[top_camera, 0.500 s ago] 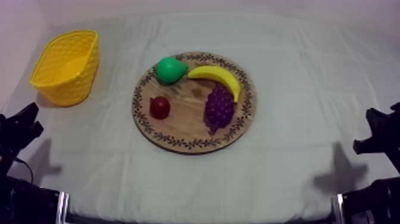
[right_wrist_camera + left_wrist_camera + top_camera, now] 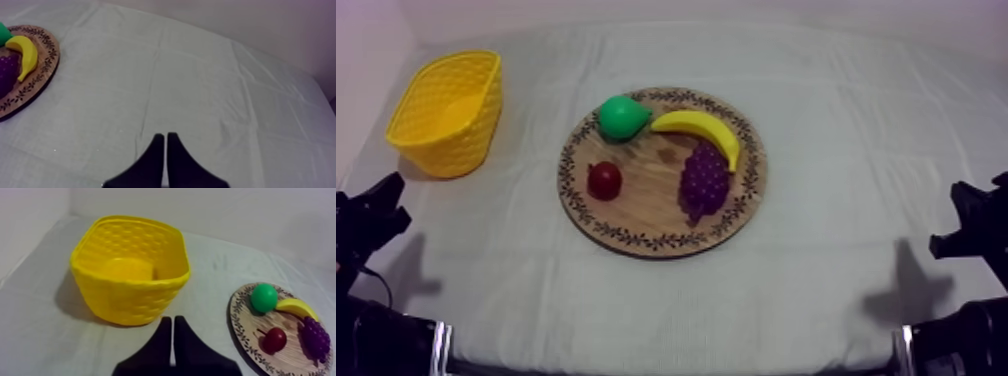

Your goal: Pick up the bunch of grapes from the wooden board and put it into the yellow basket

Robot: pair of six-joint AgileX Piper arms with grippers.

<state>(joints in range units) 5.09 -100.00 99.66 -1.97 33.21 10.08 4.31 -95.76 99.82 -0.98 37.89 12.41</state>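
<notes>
A purple bunch of grapes (image 2: pixel 704 181) lies on the right half of the round wooden board (image 2: pixel 636 225), just below a banana (image 2: pixel 700 129). The yellow basket (image 2: pixel 446 110) stands empty at the far left of the table. My left gripper (image 2: pixel 386 200) hovers at the left edge, shut, its fingers (image 2: pixel 172 330) together as a wedge just short of the basket (image 2: pixel 130 268). Off to its side lie the grapes (image 2: pixel 316 338). My right gripper (image 2: pixel 964 215) hovers at the right edge, shut, fingertips (image 2: pixel 165 137) over bare cloth, the board (image 2: pixel 35 75) far off.
On the board also sit a green pear (image 2: pixel 622 116) at the back and a small red fruit (image 2: pixel 604 180) at the left. Bare cloth (image 2: pixel 836 150) spreads between board and right arm, and between board and basket.
My left gripper has shifted very slightly. The fruit, board, basket and right arm are as before.
</notes>
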